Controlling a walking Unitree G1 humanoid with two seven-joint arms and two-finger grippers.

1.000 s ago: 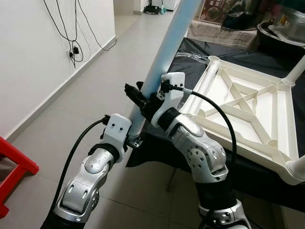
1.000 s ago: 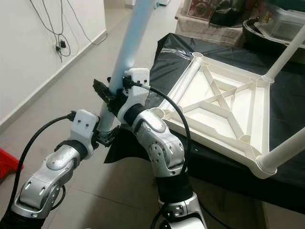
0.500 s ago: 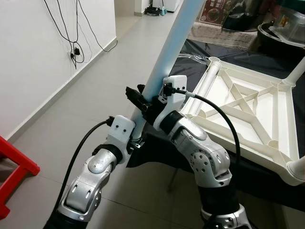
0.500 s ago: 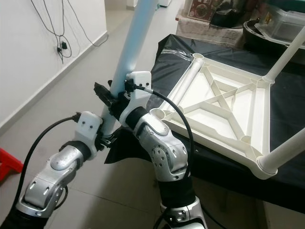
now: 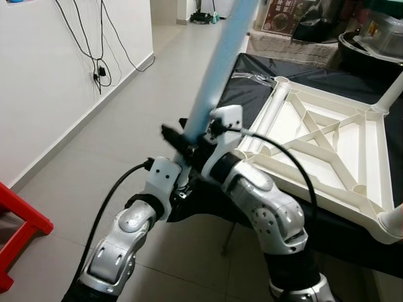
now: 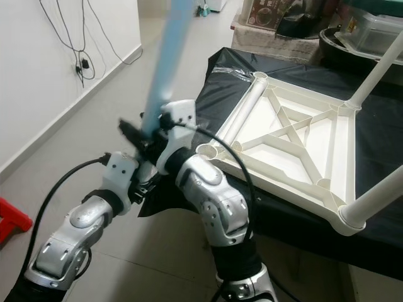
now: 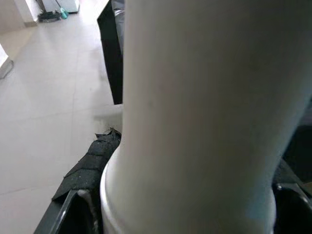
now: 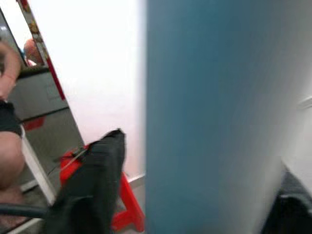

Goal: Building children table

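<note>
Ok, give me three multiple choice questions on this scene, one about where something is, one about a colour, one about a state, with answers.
1. Where does the white table frame lie?
A. Upside down on the black-covered surface
B. On the floor by the wall
C. On the red stool

2. What colour is the long tube that both grippers hold?
A. Red
B. Pale blue
C. Black

3. How does the tube stand?
A. Flat on the floor
B. Lifted, leaning up and away from the robot
C. Already seated in the frame

Answers: 1 A, its ribbed underside faces up on the black cover. 2 B, it shows pale blue. 3 B, the left gripper and right gripper hold its lower end.
</note>
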